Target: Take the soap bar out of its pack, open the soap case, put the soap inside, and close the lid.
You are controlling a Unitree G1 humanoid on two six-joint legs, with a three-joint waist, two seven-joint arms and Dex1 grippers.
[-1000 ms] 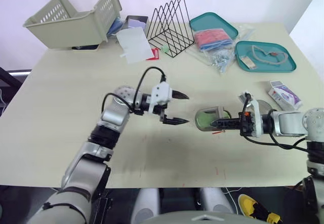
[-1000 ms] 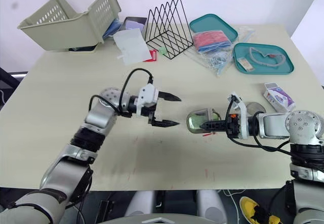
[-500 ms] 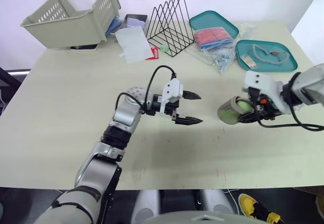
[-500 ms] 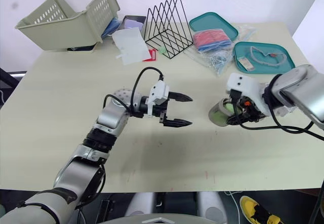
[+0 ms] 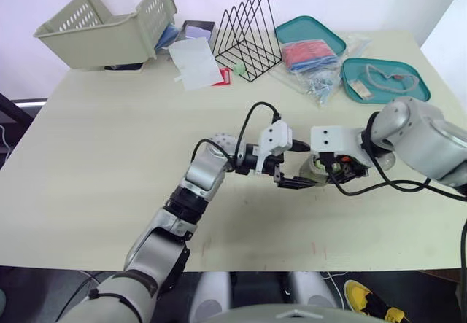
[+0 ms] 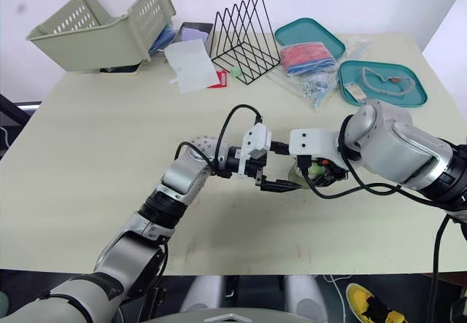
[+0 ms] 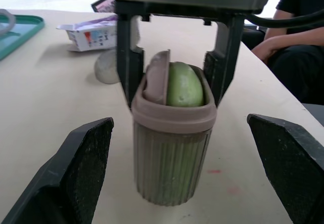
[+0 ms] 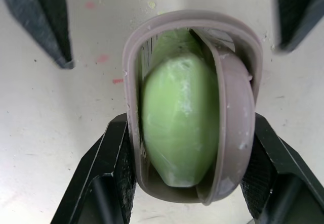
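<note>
Both arms have met over the desk [image 5: 109, 155]: right claw [image 7: 174, 70] clamps the soap case [image 7: 172, 158] upright there, left claw [image 5: 307, 167] gapes wide, empty, flanking it. Its lid [image 8: 233, 128] stands on edge beside the soap [image 8: 179, 118]; closing remains, I'd say.

The left arm reaches in from 7 o'clock toward the middle of the surface [image 5: 102, 155], forearm low, its tool [image 5: 303, 166] pointing toward 3 o'clock with both fingers spread wide and touching nothing. The right arm comes in from 3 o'clock, wrist bent so its tool [image 7: 173, 95] points straight down, fingers clamped on opposite sides of the upright soap case [image 7: 171, 158].
</note>
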